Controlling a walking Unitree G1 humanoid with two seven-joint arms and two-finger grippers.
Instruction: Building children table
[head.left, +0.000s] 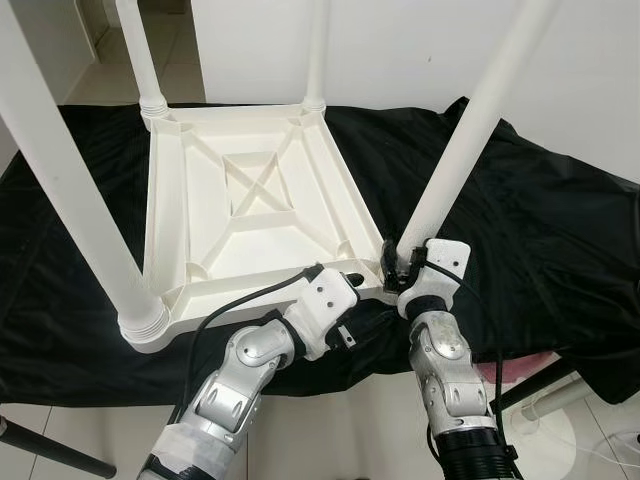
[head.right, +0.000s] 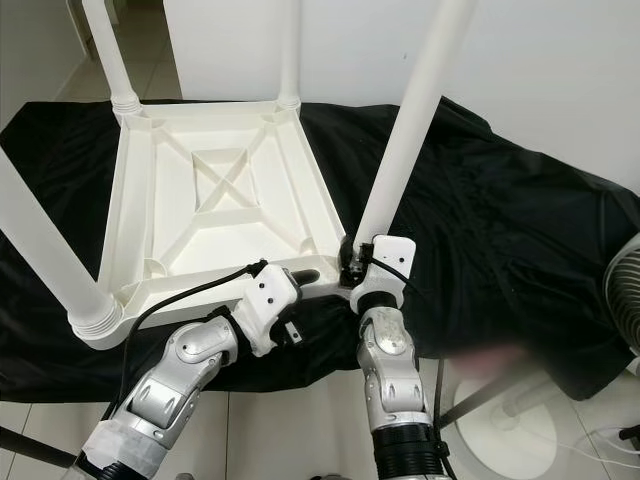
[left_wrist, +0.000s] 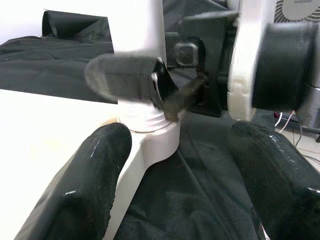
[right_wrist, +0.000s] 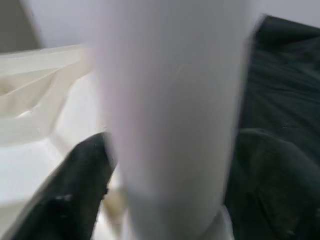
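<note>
Table top (head.left: 250, 200): it lay upside down on the black cloth (head.left: 560, 240), ribs facing up, with 4 white legs standing in its corner sockets.

Near-left leg (head.left: 70, 190): seated in its ribbed collar at the corner on your left; neither gripper touched it.

Left gripper (left_wrist: 175, 165): your fingers were spread apart, holding nothing, 1 over the near rim of the top and 1 over the cloth, aimed at the near-right socket.

Left arm pose: bent at the elbow, forearm reaching up from the floor side to the near edge.

Near-right leg (head.left: 470, 140): this was the piece in hand, standing upright in its socket.

Right gripper (head.left: 400, 265): your 2 fingers were closed around the base of that leg, just above its collar.

Right arm pose: forearm nearly vertical under the corner, wrist tipped toward the leg.

Doing it well: you would likely have needed to press or twist the leg home while the left gripper steadied the rim.
</note>
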